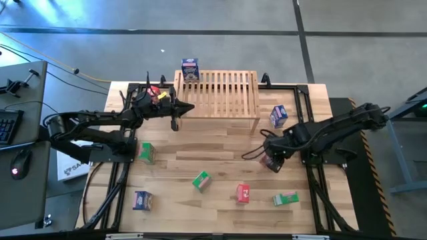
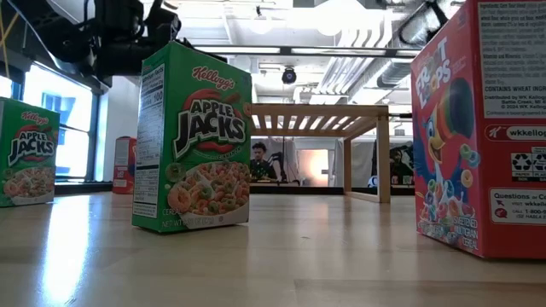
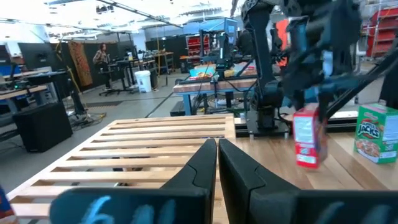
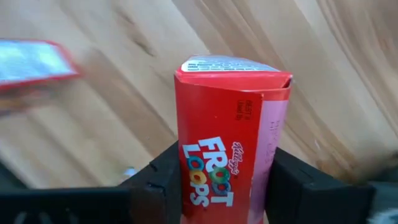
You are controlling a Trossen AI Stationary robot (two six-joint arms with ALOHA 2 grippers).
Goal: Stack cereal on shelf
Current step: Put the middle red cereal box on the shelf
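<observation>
The wooden slatted shelf point(image 1: 217, 93) stands at the table's far middle. A blue cereal box point(image 1: 190, 69) stands upright on its far left corner. My right gripper point(image 1: 272, 162) points down, just off the shelf's near right leg, shut on a red Froot Loops box point(image 4: 227, 143). My left gripper point(image 3: 216, 155) is shut and level at the shelf's near left corner, with the slats point(image 3: 155, 140) ahead of it. Loose boxes stand on the table: blue point(image 1: 278, 115), green point(image 1: 147, 153), green point(image 1: 201, 180), red point(image 1: 243, 193), green point(image 1: 285, 199), blue point(image 1: 142, 199). My right gripper pinches the red box between its two fingers point(image 4: 163, 183), which lie against two opposite sides point(image 4: 186, 174) of the box. The fingers come from above, pointing down. The box sits roughly upright below them point(image 3: 309, 137), slightly tilted; whether its lower end rests on the table I cannot tell.
In the low view, a green Apple Jacks box point(image 2: 192, 141) and a red Froot Loops box point(image 2: 482, 128) stand close to the table's near edge, with the shelf point(image 2: 320, 115) behind. Black frame rails point(image 1: 313, 193) run along both table sides. People stand in the room beyond.
</observation>
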